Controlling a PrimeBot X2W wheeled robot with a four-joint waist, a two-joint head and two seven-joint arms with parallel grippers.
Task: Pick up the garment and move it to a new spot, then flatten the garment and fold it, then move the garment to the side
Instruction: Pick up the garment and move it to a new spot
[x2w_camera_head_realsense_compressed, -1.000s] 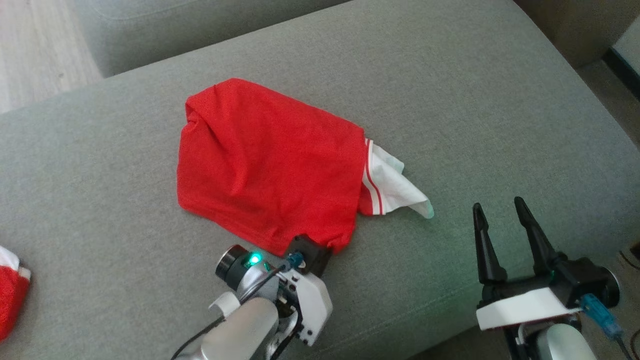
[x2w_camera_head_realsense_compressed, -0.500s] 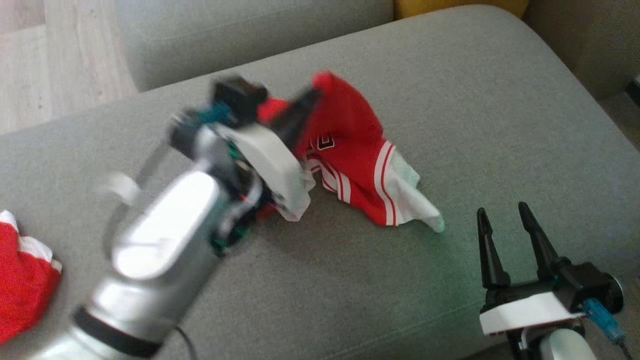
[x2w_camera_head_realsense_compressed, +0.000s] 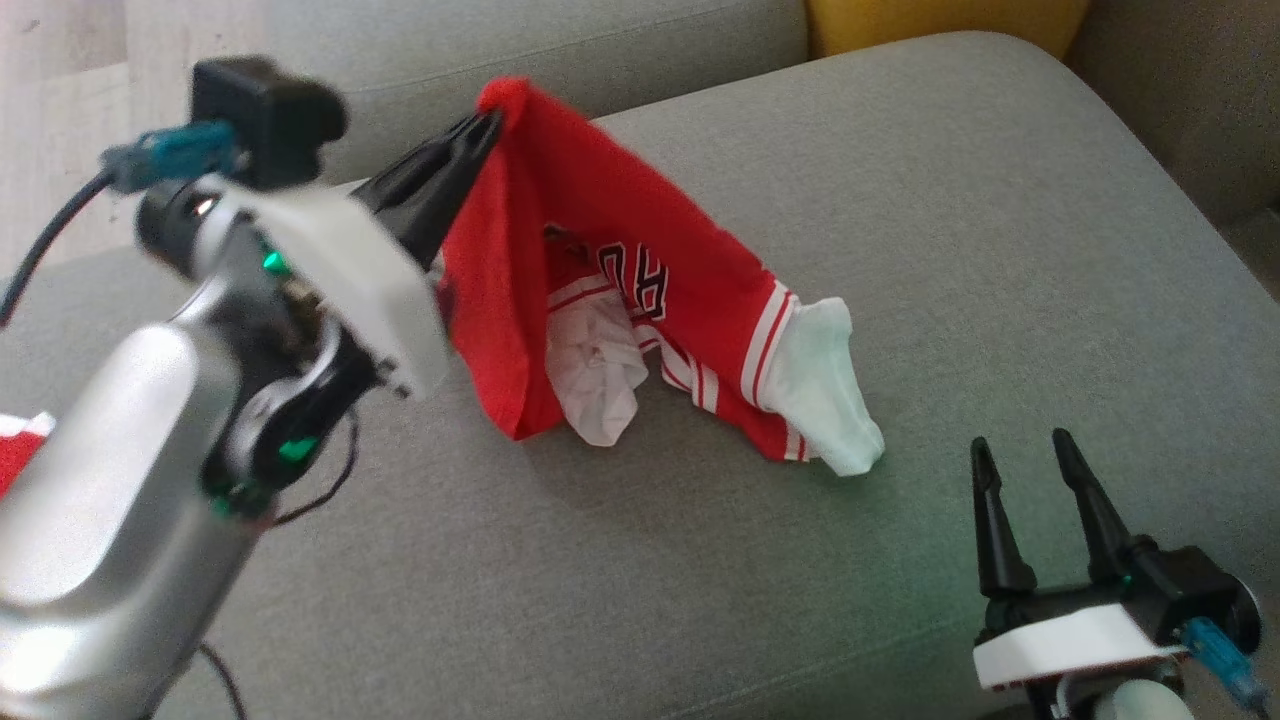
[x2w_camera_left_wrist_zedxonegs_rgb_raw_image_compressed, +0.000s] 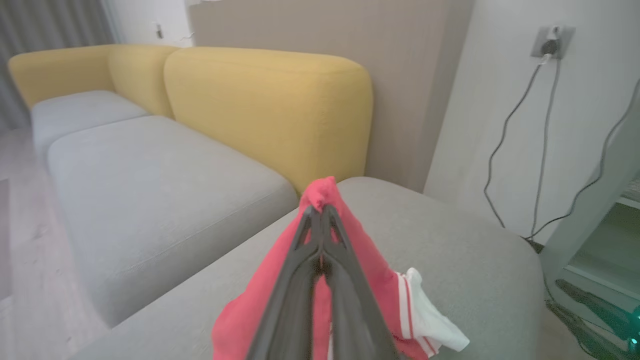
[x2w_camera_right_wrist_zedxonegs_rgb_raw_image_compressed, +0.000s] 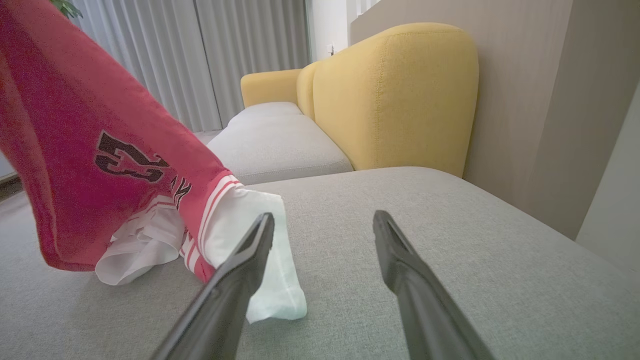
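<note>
And the left end effector (x2w_camera_head_realsense_compressed: 490, 125) is up, its two dark fingers clenched tight on a pinch of red cloth, grasping the garment (x2w_camera_head_realsense_compressed: 640, 250) by one corner! The red jersey hangs from those fingertips like a tent, its long axis slanting from the pinched corner down and away towards the right end effector (x2w_camera_head_realsense_compressed: 1020, 440). The low end, a white sleeve with red stripes, points that way and touches the grey sofa cushion (x2w_camera_head_realsense_compressed: 900, 200). Black numerals show on the slope facing the right end effector, and a bunch of white fabric sags beneath the left end effector's fingers. The right end effector sits released, jaws spread wide with nothing between them, and the white sleeve tip lies just beyond its left finger in the right wrist view. A second ago this garment lay flat on the cushion, numerals hidden, with the left end effector down at its near edge; half a second ago it was only partly peeled up. The head camera has tilted too, bringing the yellow backrest (x2w_camera_head_realsense_compressed: 940, 15) into sight, while the right end effector has kept its spread
</note>
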